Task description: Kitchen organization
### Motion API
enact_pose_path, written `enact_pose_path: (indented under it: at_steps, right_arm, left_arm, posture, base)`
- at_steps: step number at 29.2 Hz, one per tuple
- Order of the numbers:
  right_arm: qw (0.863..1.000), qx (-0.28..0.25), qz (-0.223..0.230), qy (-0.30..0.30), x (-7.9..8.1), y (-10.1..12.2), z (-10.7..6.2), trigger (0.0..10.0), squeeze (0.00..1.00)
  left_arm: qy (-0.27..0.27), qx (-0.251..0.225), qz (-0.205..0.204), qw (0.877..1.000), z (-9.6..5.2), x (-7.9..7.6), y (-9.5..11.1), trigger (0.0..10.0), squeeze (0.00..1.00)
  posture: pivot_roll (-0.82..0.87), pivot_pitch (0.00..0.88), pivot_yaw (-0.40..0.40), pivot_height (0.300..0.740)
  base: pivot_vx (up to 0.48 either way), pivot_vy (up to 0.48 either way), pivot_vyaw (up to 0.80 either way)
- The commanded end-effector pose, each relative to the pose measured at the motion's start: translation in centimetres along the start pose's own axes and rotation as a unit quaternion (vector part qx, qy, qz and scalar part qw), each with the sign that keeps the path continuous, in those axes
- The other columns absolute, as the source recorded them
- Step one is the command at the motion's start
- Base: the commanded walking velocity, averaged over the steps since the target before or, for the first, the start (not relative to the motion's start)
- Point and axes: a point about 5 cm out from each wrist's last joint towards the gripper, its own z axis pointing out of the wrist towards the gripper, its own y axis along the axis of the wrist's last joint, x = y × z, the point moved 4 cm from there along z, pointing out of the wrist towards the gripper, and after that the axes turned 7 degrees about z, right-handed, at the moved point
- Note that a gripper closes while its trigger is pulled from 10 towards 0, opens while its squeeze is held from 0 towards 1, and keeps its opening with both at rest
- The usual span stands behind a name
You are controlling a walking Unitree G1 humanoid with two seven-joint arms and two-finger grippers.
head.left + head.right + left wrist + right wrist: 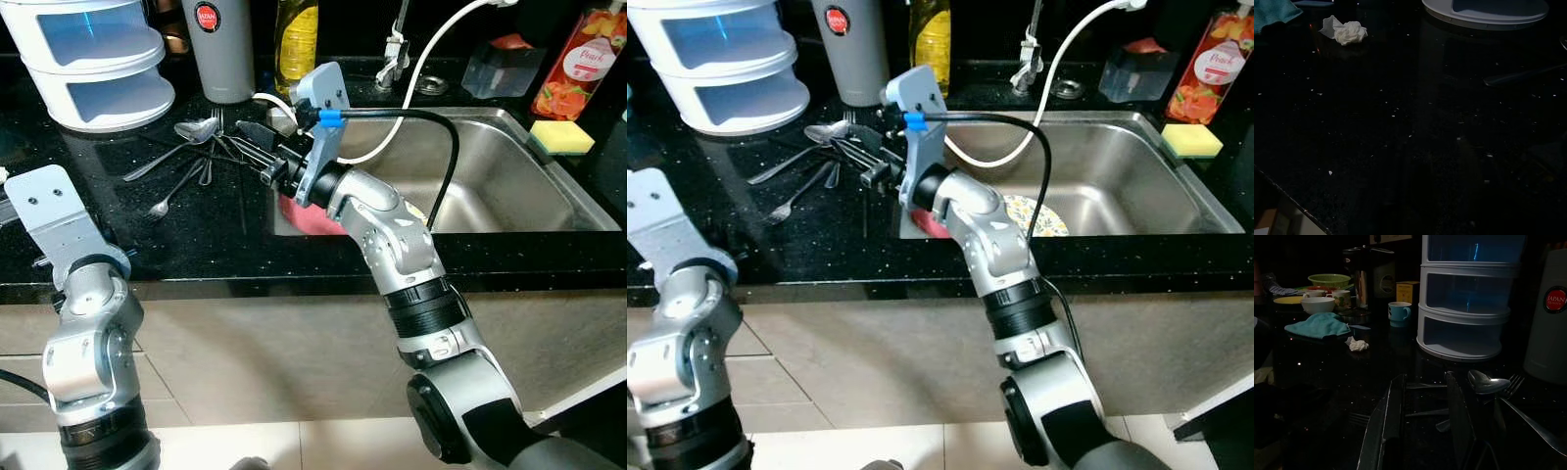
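Little of the kitchen tidying looked done. A loose heap of steel spoons and forks (191, 157) lay spread on the black speckled stone counter (147, 235), upper left of centre in the left eye view, just below the tall grey plastic canister (220, 49) that was probably meant to receive them. The right gripper (257, 145) reached over the edge of that heap; in the right wrist view its two long black fingers (1393, 416) stood apart with counter showing between them, and I could not see any piece clamped there. A spoon bowl (1488, 382) lay just beyond the fingertips. The left gripper was mostly hidden by its bracket, so its state could not be told; the left arm (83, 323) hung at lower left.

Still waiting, as far as I could judge: the cutlery, a patterned plate (1038, 217) and a pink object (309, 220) in the stainless steel sink (509, 196), a yellow sponge (561, 137) at its right rim, and a crumpled white tissue (1347, 32) on the counter.

Readable writing was scarce. The canister's round red badge (1555, 299) read "JAPAN". The red-orange pouch (580, 64) at upper right carried "Peach". The white three-tier drawer unit (93, 59) showed no lettering.
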Motion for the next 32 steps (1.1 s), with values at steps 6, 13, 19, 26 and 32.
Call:
enact_pose_path:
  at_steps: [6,13,19,26,32]
  right_arm:
    - [1.0,0.002,-0.003,0.003,0.2,-0.1,0.1,10.0,0.0]
    - [1.0,0.001,-0.003,0.004,0.2,0.0,0.2,10.0,0.0]
    - [1.0,0.0,-0.003,0.0,0.1,0.1,0.2,10.0,0.0]
    - [1.0,-0.002,-0.005,-0.007,-0.2,0.2,0.1,10.0,0.0]
    - [1.0,-0.003,-0.004,-0.008,-0.2,0.3,0.0,10.0,0.0]
  left_arm:
    - [0.003,0.011,0.001,1.0,0.1,0.1,-0.4,10.0,0.0]
    - [-0.021,0.001,-0.005,1.0,1.0,-1.1,0.5,10.0,0.44]
    - [-0.033,-0.006,-0.001,0.999,1.6,-2.0,1.2,10.0,0.06]
    - [-0.09,0.008,0.002,0.996,2.5,-4.5,1.1,10.0,0.0]
    - [-0.14,0.039,0.115,0.983,2.8,-6.1,-0.8,10.0,0.0]
  posture:
    - [0.24,0.0,-0.006,0.74]
    - [0.23,0.0,-0.006,0.74]
    - [0.22,0.0,0.0,0.74]
    - [0.21,0.0,0.005,0.74]
    - [0.21,0.0,0.013,0.74]
  base:
    - [0.0,0.0,0.0]
    - [0.0,0.0,0.0]
    - [0.0,0.0,0.0]
    - [0.0,0.0,0.0]
    - [0.0,0.0,0.0]
